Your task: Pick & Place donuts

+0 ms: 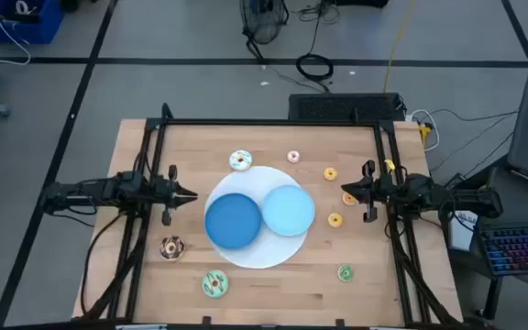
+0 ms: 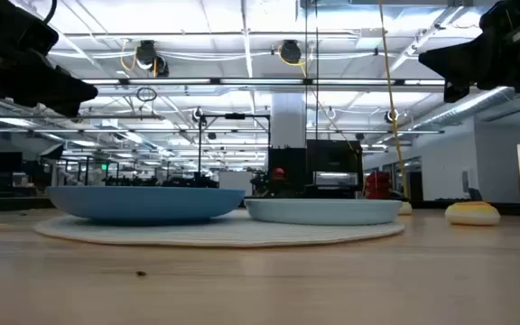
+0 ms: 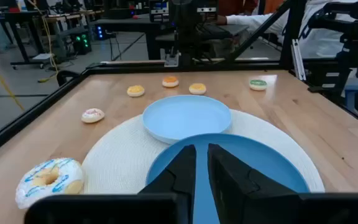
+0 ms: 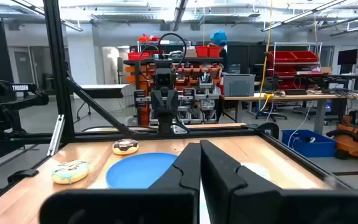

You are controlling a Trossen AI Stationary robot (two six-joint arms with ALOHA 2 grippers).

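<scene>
Both arms are waiting at opposite edges of the tabletop (image 1: 273, 284), each pointing inward at the white mat (image 1: 287, 247), probably so either can reach it. The left gripper (image 1: 191, 194) and right gripper (image 1: 345, 196) are carrying nothing, fingers pressed nearly together. The dark blue plate (image 1: 234, 220) and light blue plate (image 1: 288, 209) are sitting on the mat, seemingly as targets. The donuts are lying scattered around it: white donut (image 1: 240, 161), chocolate donut (image 1: 171, 247), green donut (image 1: 214, 283), and the tiny ones (image 1: 330, 173) toward the right arm.

The wooden table (image 1: 145, 293) carries a white round mat (image 1: 273, 249) and scattered donuts (image 1: 240, 161).
</scene>
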